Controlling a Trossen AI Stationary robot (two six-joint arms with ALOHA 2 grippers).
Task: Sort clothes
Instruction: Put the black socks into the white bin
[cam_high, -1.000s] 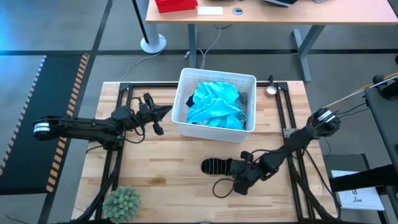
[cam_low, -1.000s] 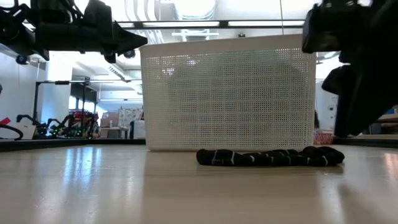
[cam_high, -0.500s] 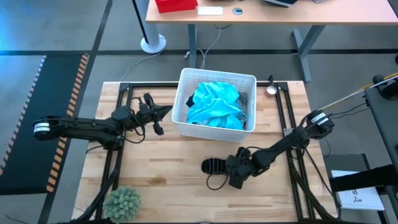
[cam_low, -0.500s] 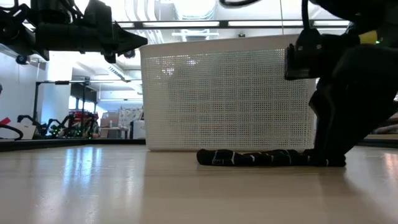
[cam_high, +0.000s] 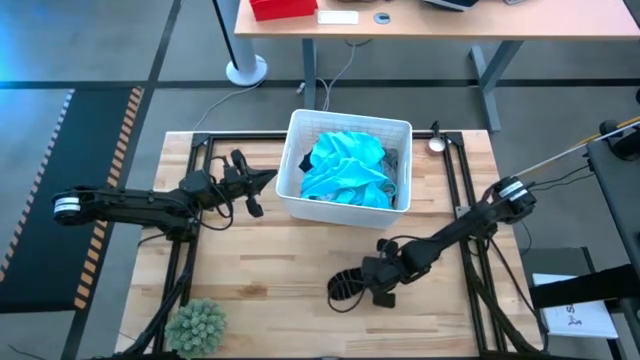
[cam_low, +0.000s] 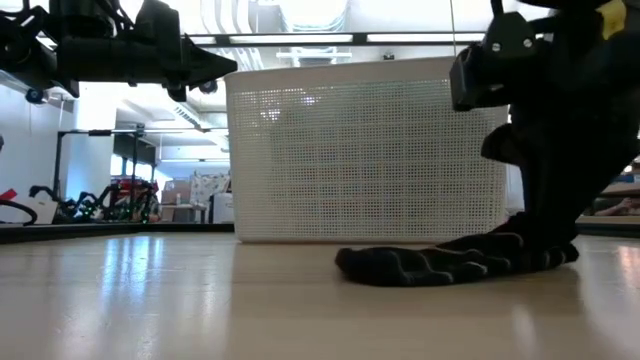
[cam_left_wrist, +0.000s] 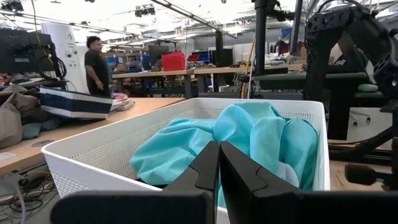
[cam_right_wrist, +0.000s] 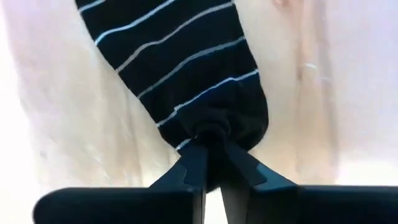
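Observation:
A dark sock with thin pale stripes (cam_high: 345, 283) lies on the wooden table, on the near side of the white slotted basket (cam_high: 400, 128). My right gripper (cam_high: 368, 279) is shut on the sock's right end. The sock also shows in the low view (cam_low: 440, 266) and in the right wrist view (cam_right_wrist: 180, 62). A turquoise garment (cam_high: 340, 165) fills the basket, with darker cloth at its edges. My left gripper (cam_high: 268, 180) is shut and empty; it hovers just left of the basket, pointing at it (cam_left_wrist: 219, 167). My right gripper pinches the sock's right end (cam_right_wrist: 211, 134) between its two fingers, bunching the cloth there. The fingers slant down from the table's right and lie along the sock. The held end is raised a little (cam_low: 545, 250); the rest of the sock lies on the table.
A fuzzy green ball (cam_high: 197, 325) sits at the table's near left corner. A small round metal thing (cam_high: 437, 143) lies at the far right, beside the basket. A person (cam_left_wrist: 96, 62) stands in the room beyond. Bare wood shows at the table's near middle.
My right gripper has gone toward the table's left onto the sock's right end, taken hold of it, and drawn it toward the near edge. The sock has slid nearer and turned, and its held end has come up off the table.

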